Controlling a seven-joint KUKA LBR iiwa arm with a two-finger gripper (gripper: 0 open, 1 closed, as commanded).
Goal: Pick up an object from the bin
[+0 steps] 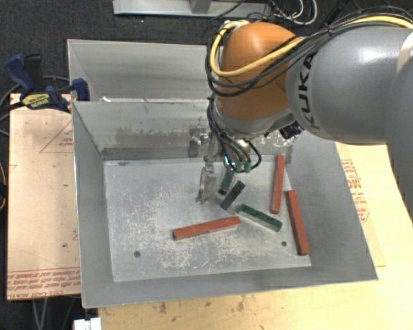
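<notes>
Mid-bin, the pincer [217, 190] hangs beside a dark green stick [233, 194] — its grip I cannot tell.

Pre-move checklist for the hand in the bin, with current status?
1. Hand down low over the middle of the bin: ok.
2. Nearest thing identified, a short dark green bar tilted right beside the hand: ok.
3. That bar actually gripped: cannot tell.
4. Longer green bar apart from the short one: cannot tell, their ends lie very close.
5. Red bar on the floor in front lies apart from the hand: ok.
6. Two red bars at the right lie apart from the hand: ok.
</notes>
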